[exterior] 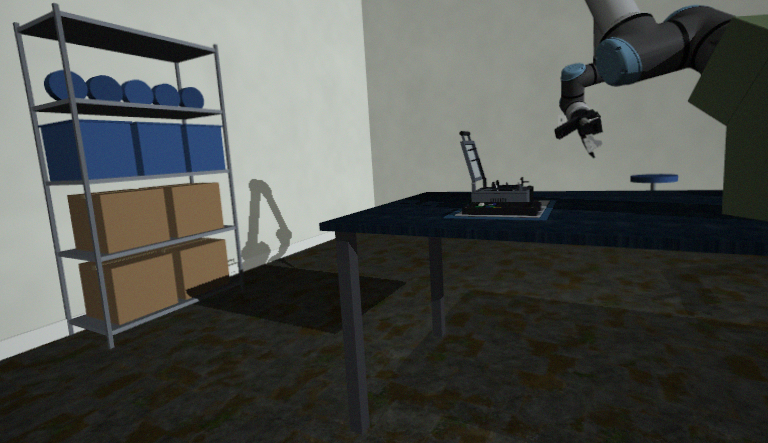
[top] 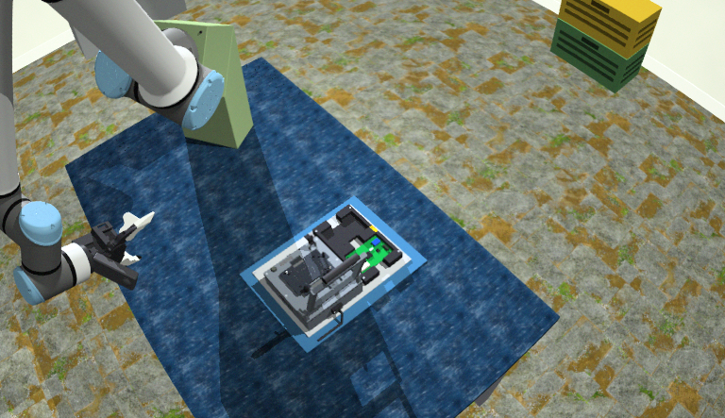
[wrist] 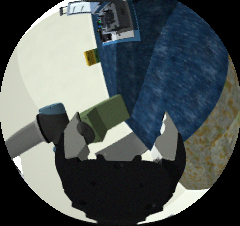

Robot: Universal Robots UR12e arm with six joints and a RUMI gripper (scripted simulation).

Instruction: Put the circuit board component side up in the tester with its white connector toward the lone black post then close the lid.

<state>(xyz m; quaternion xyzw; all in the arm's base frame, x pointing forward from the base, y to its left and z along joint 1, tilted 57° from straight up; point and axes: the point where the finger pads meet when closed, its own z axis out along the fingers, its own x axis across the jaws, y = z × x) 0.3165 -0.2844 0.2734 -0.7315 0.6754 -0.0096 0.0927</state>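
Table [top: 454,307] with dark blue top carries everything. Arm [top: 123,34] reaches in from the far left, mounted on a green pedestal [top: 229,98] at the table's far corner. Light blue mat [top: 406,272] sits mid-table, holding tester [top: 299,285] at its near left and black tray [top: 342,232] at its far right. Tester lid [exterior: 472,158] stands raised — nearly upright. Gripper [top: 132,238] hangs above the table's left edge, well apart from the mat, fingers spread wide, nothing between them. Circuit board [top: 368,253] — green — lies in the tray.
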